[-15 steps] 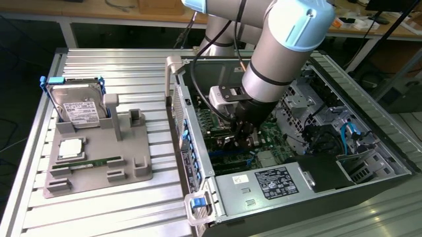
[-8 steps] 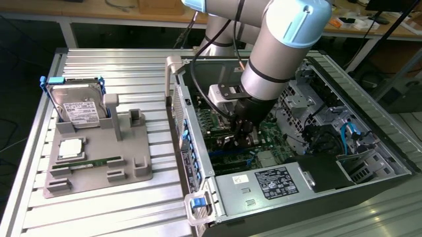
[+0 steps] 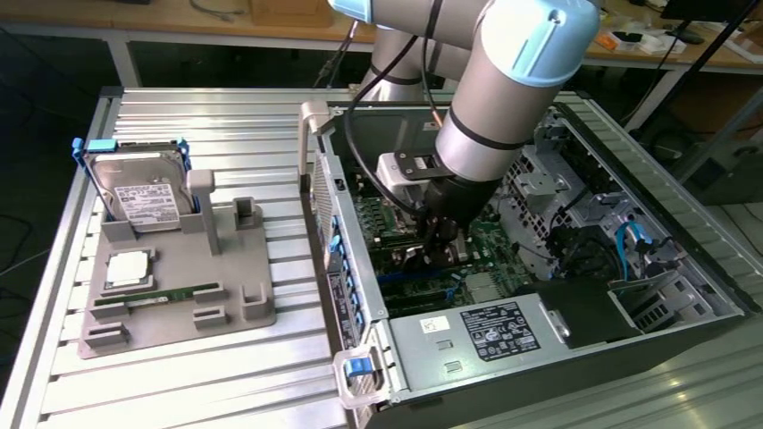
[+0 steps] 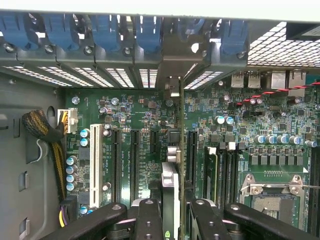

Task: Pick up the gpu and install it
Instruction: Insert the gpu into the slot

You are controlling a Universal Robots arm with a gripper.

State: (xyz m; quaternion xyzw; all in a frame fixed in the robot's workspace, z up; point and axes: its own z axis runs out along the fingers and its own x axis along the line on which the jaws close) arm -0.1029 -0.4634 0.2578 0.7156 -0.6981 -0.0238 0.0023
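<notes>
While I grip the graphics card (image 4: 171, 182) on edge, it stands upright over the motherboard (image 4: 131, 117), inside the open computer case (image 3: 667, 223). My gripper (image 4: 172, 212) is closed narrowly on it, one black finger (image 4: 149, 220) pressed to each face, with the thin card between them. From my wrist I see the card edge-on, as a slim strip running away from my fingers toward the rear wall of the case. It sits between two of the long black slots, and I cannot tell whether its lower edge is already in one. Its silvery metal end (image 4: 172, 62) meets the rear wall beside the row of blue clips (image 4: 105, 30).

A white slot (image 4: 95, 160) lies further along the board on one side of the card, near a braided cable bundle (image 4: 42, 129). The processor socket (image 4: 272, 192) lies on the other side.

In the exterior view, my arm reaches down into the middle of the case, the gripper (image 3: 438, 246) low over the board. The power supply (image 3: 477, 335) fills the near end of the case. On the table (image 3: 191, 384), at the exterior view's left and well apart from the case, stands a grey holder (image 3: 245, 308). A hard drive (image 3: 141, 192) stands upright in it and a green memory stick (image 3: 167, 293) stands on its long edge.
</notes>
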